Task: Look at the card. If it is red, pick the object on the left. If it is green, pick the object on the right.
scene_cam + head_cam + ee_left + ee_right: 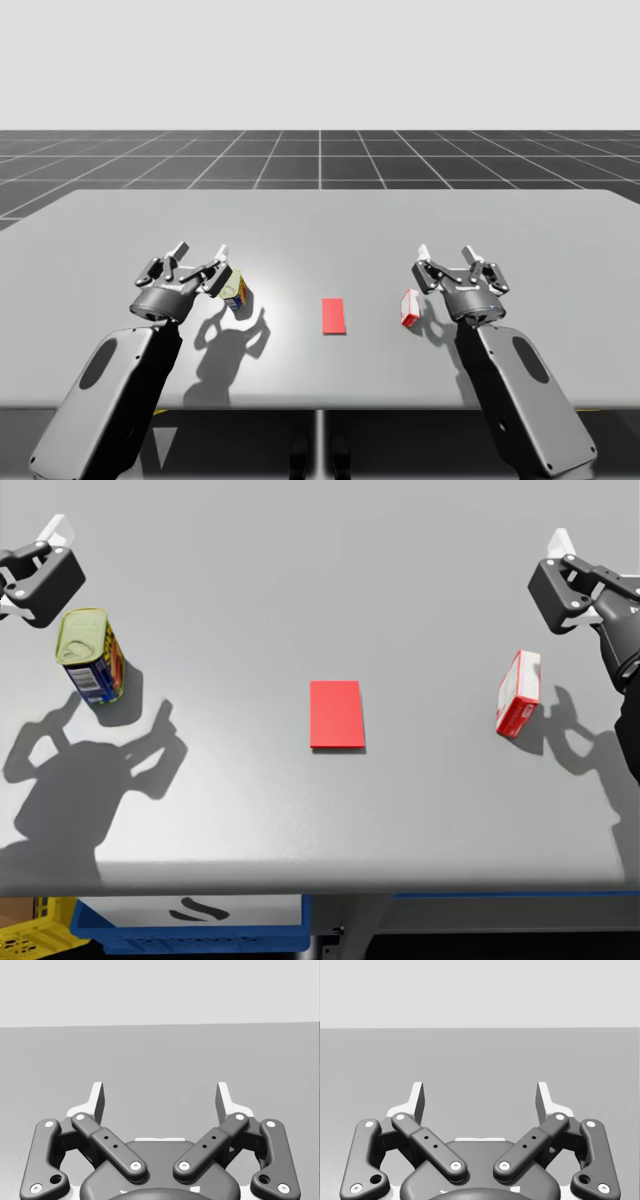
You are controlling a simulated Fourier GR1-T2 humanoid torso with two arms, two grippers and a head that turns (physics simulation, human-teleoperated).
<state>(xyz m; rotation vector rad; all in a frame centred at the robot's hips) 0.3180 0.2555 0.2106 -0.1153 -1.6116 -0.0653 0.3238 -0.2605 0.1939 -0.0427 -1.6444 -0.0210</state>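
You have a grey table point(320, 215) with three things on it in a rough row. The red card point(333, 316) lies flat at the middle, its long side running front to back. Left of the card and well apart from it, a yellow can point(234, 288) with a blue label stands upright. Right of the card, also well apart, a red and white box point(409, 307) stands on a narrow side. None of them touch.

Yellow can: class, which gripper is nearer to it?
Left. My left gripper is close beside the yellow can; my right gripper is across the table, beyond the red card.
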